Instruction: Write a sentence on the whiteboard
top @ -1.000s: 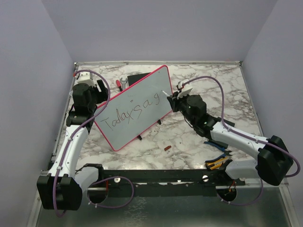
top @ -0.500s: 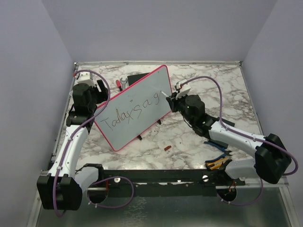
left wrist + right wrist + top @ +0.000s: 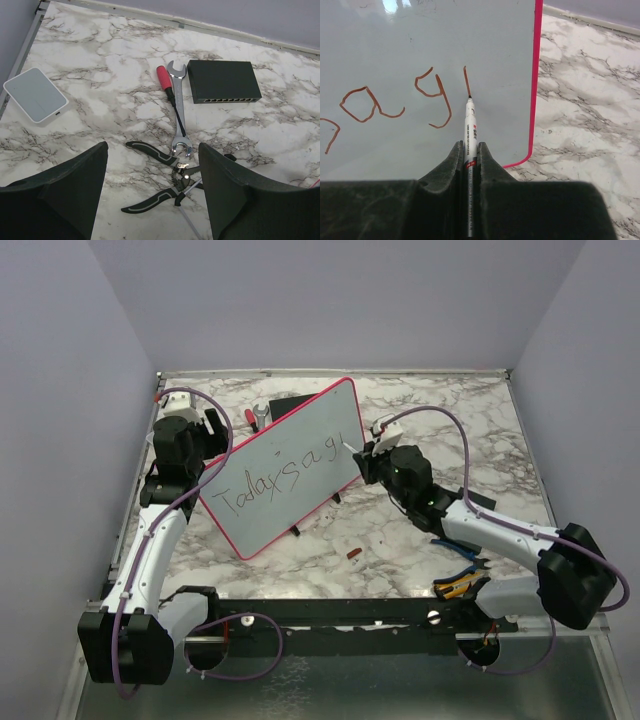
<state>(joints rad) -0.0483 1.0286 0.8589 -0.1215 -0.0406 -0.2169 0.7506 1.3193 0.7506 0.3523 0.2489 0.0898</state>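
The whiteboard runs past the right wrist view's left edge, cutting off the start of the sentence. The right claw hides the rear of the marker.

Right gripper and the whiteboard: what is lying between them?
A white marker, held in the shut right gripper, spans the gap; its tip touches the whiteboard. The right wrist view shows it.

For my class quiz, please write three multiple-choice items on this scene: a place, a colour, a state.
1. The marker tip is: A. on the whiteboard, right of the "g" B. at the board's left end C. lifted far off the board
2. The whiteboard frame is: A. blue B. pink-red C. black
3. The left claw is: A. shut, empty B. shut on a marker C. open, empty
Answers: A, the tip ends a stroke there; B, its edge shows pink-red; C, its fingers stand apart.
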